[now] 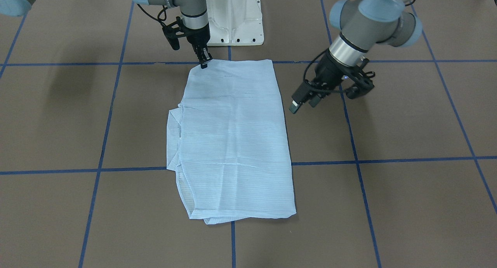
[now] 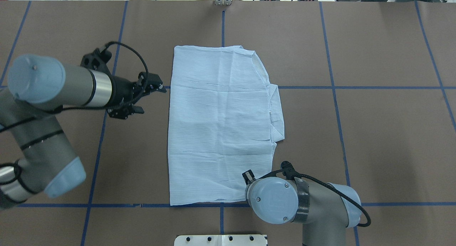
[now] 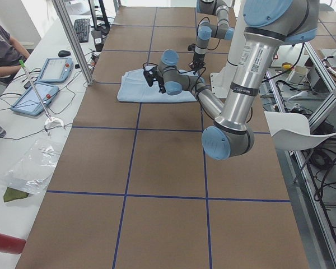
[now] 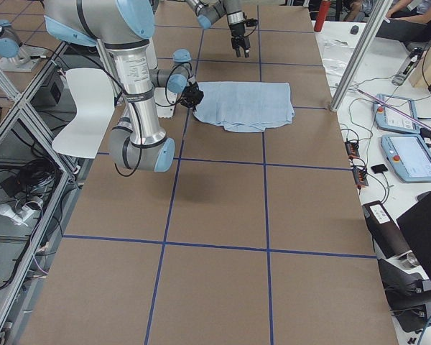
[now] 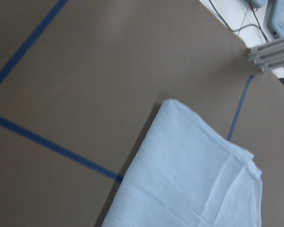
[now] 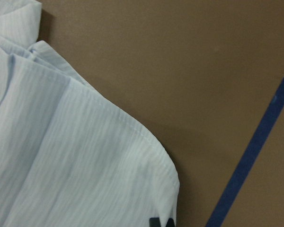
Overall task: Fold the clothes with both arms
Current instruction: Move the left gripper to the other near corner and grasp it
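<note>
Pinching a robot-side corner of the shirt [image 1: 233,136], right gripper [image 1: 204,63] is nearer; left gripper [image 1: 303,104] hovers spread beside its long edge

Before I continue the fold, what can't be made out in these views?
Right hand: hidden under its own wrist joint in the overhead view; too small in the front view to tell whether it grips the shirt corner.
Its fingertips: cut off by the right wrist view's bottom edge.
Left hand: outside its blurred wrist view.
</note>
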You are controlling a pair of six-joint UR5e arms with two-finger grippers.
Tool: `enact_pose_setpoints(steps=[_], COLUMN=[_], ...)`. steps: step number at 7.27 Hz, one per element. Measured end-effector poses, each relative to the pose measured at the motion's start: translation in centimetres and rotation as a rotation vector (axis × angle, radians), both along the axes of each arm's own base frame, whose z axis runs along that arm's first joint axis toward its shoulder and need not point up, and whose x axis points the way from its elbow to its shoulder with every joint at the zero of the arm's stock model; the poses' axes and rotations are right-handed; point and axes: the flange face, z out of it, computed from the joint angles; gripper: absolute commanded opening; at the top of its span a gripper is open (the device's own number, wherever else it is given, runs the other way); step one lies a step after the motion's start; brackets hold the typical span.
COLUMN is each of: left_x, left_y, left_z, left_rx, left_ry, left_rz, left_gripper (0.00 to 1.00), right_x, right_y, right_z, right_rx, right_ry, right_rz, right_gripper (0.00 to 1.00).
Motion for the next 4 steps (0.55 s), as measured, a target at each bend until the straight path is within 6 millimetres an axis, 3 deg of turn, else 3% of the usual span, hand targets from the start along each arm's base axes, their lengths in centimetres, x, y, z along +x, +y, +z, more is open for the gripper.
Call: enact_pose_setpoints(steps=[2, 4], left_x=[4.5, 8.2], left_y=[9.4, 15.5], left_z=[2.0, 3.1], left_rx=[-0.109, -0.203], left_ry=[-0.004, -0.005], left_rz=[-0.017, -0.01], left_gripper=[0.82, 0.79], right_x=[0.2, 0.3], right_y=[0.1, 0.2], right_z=[0.1, 0.1], right_rx=[0.0, 0.001], right_ry=[0.009, 0.008], right_rz=[0.001, 0.0], right_gripper=[0.0, 0.0])
